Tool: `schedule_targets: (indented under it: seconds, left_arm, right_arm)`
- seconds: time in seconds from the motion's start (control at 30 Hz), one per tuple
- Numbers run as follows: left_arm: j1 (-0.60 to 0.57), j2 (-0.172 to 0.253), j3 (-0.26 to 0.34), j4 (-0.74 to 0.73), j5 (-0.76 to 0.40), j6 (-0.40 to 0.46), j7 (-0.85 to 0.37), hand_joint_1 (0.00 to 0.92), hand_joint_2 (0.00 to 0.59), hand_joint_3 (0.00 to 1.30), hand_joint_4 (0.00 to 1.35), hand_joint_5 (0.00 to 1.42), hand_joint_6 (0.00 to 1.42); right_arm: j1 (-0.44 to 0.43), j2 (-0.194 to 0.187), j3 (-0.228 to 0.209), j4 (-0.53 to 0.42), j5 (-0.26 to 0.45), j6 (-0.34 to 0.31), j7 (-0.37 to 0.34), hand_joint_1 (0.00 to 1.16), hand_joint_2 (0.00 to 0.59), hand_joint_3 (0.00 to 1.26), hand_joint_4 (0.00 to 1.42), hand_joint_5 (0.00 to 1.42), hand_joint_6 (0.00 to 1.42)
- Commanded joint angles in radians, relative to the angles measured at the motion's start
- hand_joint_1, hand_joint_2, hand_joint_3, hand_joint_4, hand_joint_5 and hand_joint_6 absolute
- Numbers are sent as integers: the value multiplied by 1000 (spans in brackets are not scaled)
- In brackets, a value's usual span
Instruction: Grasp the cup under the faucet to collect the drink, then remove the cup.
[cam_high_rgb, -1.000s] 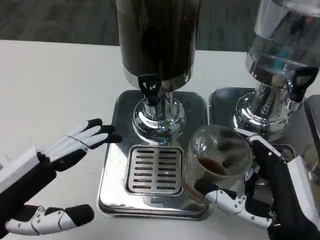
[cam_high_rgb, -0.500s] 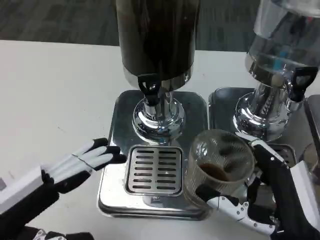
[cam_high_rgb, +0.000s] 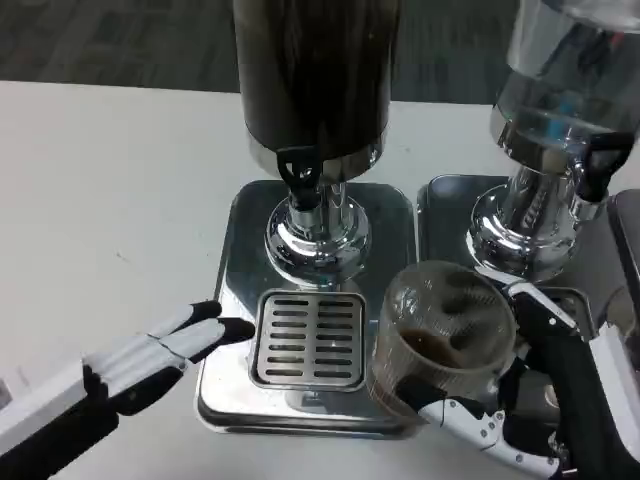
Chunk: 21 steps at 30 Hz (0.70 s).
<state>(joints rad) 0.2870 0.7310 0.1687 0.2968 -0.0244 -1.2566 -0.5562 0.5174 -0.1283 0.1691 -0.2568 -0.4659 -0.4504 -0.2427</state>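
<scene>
A clear ribbed cup (cam_high_rgb: 442, 335) with a little dark drink at its bottom is held in my right hand (cam_high_rgb: 545, 400), over the right edge of the drip tray. The cup stands to the right of the slotted grate (cam_high_rgb: 308, 340), off from under the black faucet (cam_high_rgb: 301, 178) of the dark drink dispenser (cam_high_rgb: 315, 75). My left hand (cam_high_rgb: 160, 350) lies flat with fingers stretched out, its fingertips at the left rim of the steel drip tray (cam_high_rgb: 225, 300), holding nothing.
A second dispenser (cam_high_rgb: 560, 100) with a clear tank stands at the right on its own steel tray (cam_high_rgb: 440, 205), close behind my right hand. White table (cam_high_rgb: 110, 180) spreads out to the left.
My left hand has drawn back toward me and lower, away from the faucet. My right hand has carried the cup slightly right and nearer, off the grate.
</scene>
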Motion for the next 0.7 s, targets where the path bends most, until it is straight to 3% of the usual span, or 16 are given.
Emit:
schedule_targets:
  seconds: [0.03, 0.7]
  left_arm:
    - [0, 20, -9, -4, 10, -12, 19, 0, 145, 56, 0, 0, 121]
    - [13, 20, -21, -16, 8, -2, 47, 0, 143, 49, 0, 0, 119]
  right_arm:
    - [5, 6, -9, -35, 23, -44, -7, 729, 227, 543, 662, 899, 1195]
    - [8, 4, -17, -46, 25, -45, 4, 741, 221, 548, 662, 900, 1211]
